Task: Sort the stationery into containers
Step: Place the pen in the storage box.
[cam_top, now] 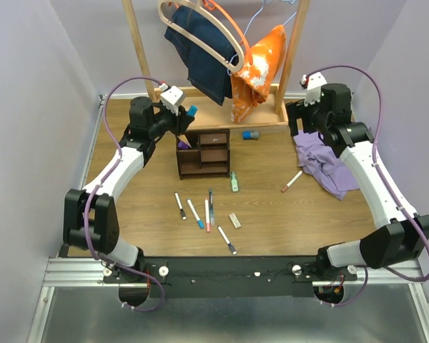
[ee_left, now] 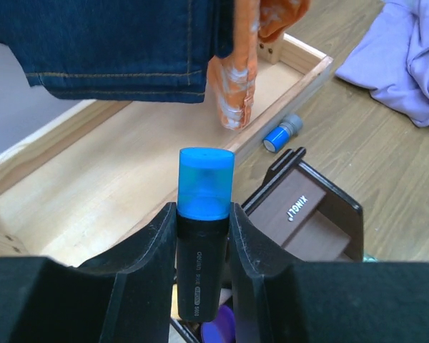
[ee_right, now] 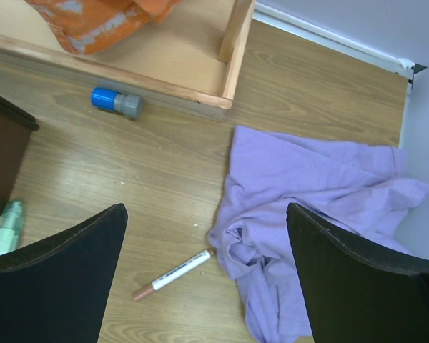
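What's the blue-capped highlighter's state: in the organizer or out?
Not released: the highlighter is upright, clamped in the left gripper over the organizer. Its lower end is hidden, so I cannot tell whether it sits inside a slot.

**Three views, one shared patch**

From the top we look down from high behind the arm bases over the whole table (cam_top: 272, 214). On the left wrist we sit close behind the claw (ee_left: 202, 214), facing the rack tray (ee_left: 93, 179) at the left of the frame. On the right wrist we look down on the table from nearer. All three views share the blue-and-grey stub (ee_right: 116, 102) and the purple cloth (ee_right: 307, 193).
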`<action>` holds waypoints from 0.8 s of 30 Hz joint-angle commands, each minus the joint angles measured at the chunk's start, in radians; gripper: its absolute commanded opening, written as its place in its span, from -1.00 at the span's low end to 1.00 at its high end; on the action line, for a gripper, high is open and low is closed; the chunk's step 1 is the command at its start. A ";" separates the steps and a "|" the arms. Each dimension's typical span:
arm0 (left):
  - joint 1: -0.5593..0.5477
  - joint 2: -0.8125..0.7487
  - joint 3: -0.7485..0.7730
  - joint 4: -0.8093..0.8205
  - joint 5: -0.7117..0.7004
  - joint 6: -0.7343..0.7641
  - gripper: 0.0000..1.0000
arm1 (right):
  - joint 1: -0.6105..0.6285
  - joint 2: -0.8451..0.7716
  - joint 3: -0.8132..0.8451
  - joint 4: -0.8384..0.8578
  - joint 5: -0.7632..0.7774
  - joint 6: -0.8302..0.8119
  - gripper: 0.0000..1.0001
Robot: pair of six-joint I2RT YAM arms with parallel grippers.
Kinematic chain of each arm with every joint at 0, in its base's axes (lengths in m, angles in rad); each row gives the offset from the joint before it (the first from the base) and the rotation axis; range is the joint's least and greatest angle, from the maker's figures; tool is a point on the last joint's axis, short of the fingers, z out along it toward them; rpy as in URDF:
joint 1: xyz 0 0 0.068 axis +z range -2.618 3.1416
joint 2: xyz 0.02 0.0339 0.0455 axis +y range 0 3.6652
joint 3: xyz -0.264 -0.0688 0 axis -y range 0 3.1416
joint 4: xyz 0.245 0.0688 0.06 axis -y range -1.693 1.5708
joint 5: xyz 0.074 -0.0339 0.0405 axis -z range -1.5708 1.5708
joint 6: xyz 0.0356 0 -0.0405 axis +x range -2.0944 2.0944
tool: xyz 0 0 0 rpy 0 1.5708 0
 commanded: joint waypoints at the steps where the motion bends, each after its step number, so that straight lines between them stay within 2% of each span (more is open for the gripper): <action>1: 0.024 0.080 -0.020 0.175 0.088 -0.073 -0.38 | -0.004 0.049 0.019 0.002 0.062 -0.062 1.00; 9: 0.024 0.147 -0.057 0.293 0.131 -0.198 -0.38 | -0.006 0.059 -0.010 0.005 0.075 -0.090 1.00; 18: 0.024 0.146 -0.156 0.384 0.105 -0.229 -0.29 | -0.006 0.049 -0.032 -0.008 0.070 -0.099 1.00; 21: 0.027 0.140 -0.186 0.405 0.100 -0.234 -0.21 | -0.006 0.057 -0.023 -0.012 0.065 -0.101 1.00; 24: 0.027 0.115 -0.202 0.419 0.102 -0.232 -0.04 | -0.006 0.062 -0.017 -0.015 0.055 -0.099 1.00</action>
